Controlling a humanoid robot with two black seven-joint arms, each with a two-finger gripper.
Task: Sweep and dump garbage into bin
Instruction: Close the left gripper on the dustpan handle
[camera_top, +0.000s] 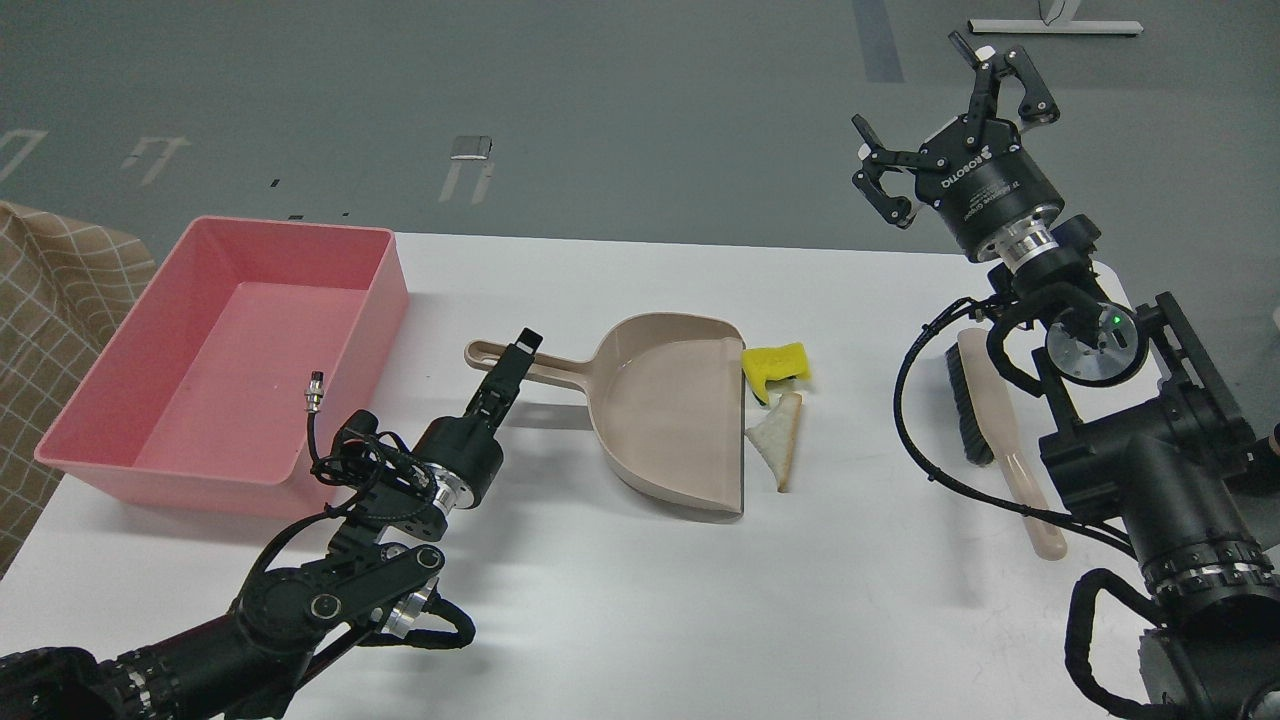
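Centrally, the beige dustpan (665, 420) lay flat on the white counter (620, 600), its mouth facing right and its long handle (520, 365) pointing left. Touching the dustpan's mouth edge at its upper end sat the yellow sponge piece (776, 362), and just below it, beside the same edge, lay the triangular bread slice (778, 438). Well to the left of the dustpan stood the pink bin (180, 455), nothing visible inside it. The left gripper (520, 350) hovered over the dustpan's handle, seen edge-on, so whether its fingers were spread or pressed together could not be told, nor whether they touched the handle. Far to the right of the dustpan the right gripper (950, 105) was raised above the counter's back edge, its fingers spread wide and holding nothing. A brush (990, 420) with dark bristles and a beige handle lay on the counter right of the dustpan, partly behind the right arm.
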